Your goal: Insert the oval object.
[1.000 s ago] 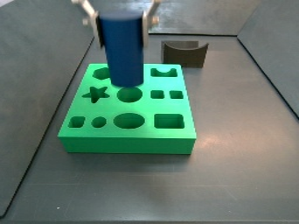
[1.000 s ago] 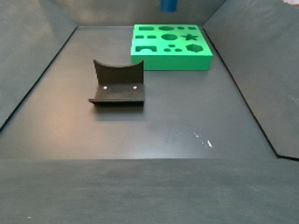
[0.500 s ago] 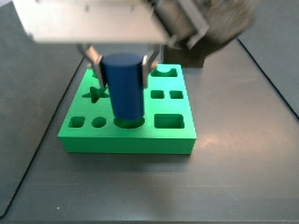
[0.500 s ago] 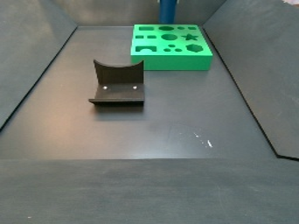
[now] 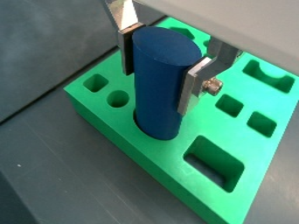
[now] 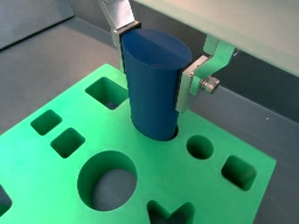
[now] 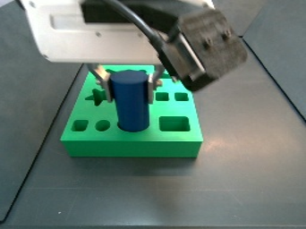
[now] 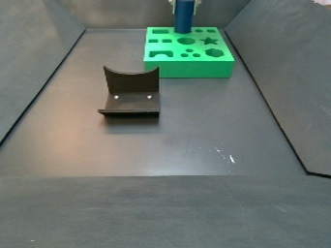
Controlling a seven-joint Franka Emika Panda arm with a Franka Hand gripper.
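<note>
The oval object [image 5: 162, 87] is a tall dark blue peg, upright on the green board [image 5: 158, 159]. Its lower end sits in a hole near the board's front edge in a side view [image 7: 129, 106]. My gripper [image 5: 162, 70] is shut on the peg's upper part, one silver finger [image 5: 195, 86] on each side. Both wrist views show this grip; here the gripper [image 6: 158, 63] holds the peg [image 6: 152, 87] over the board [image 6: 35, 175]. In a side view the gripper [image 7: 129, 80] and wrist hang over the board [image 7: 131, 145]. In the far side view the peg, board, curved block and a bit of the gripper show.
The board has several other shaped holes, among them a star [image 7: 98, 97], a square [image 7: 174, 122] and a large round-ended one [image 6: 110, 180]. A dark grey curved block [image 8: 130, 92] stands on the dark floor away from the board. Grey walls surround the floor.
My gripper has moved down with the peg. The peg was above the board's middle a second ago; now its lower end is in the hole near the board's front edge.
</note>
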